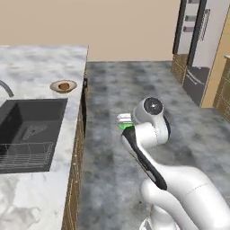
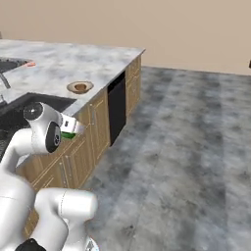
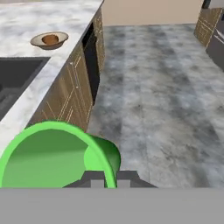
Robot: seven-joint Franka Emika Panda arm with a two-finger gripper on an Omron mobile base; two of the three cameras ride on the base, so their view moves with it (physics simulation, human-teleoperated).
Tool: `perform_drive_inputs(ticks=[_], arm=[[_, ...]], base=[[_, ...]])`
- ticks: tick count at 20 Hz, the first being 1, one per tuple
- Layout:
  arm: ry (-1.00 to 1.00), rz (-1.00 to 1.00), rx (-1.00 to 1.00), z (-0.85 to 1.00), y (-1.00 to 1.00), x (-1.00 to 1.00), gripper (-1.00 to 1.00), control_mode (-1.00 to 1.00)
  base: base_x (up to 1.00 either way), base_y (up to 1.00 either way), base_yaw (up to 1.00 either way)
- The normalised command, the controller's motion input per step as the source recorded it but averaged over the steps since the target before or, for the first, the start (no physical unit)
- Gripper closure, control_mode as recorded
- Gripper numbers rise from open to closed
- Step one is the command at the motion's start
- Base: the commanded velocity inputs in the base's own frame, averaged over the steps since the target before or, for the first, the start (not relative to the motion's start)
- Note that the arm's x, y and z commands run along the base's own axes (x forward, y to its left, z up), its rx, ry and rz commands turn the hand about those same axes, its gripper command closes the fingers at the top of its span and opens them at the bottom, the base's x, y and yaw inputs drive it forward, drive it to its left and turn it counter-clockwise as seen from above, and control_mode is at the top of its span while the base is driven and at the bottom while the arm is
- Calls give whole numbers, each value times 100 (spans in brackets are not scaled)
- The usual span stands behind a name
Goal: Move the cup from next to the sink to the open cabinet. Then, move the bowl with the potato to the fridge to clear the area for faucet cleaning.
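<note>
Green cup [image 3: 52, 157] sits clamped by its rim in the closed gripper [image 3: 106, 177], out over the floor beside the surface [image 1: 40, 58] — the open cabinet lies somewhere out of frame; bowl [image 1: 63, 86] with potato [image 1: 64, 86] waits beyond the sink [image 1: 31, 130]

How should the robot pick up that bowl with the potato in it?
Grip the bowl by its thin tan rim, probably coming from above at the side nearest the counter edge. It is wide and shallow, too broad to span, and the potato sits mid-bowl, leaving the rim free.
</note>
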Motion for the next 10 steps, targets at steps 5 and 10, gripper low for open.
perform_drive_inputs(ticks=[5,10], arm=[[0,0,0,0,0,0,100,100],[0,0,0,0,0,0,100,100]], base=[[7,0,-98],[93,17,-57]])
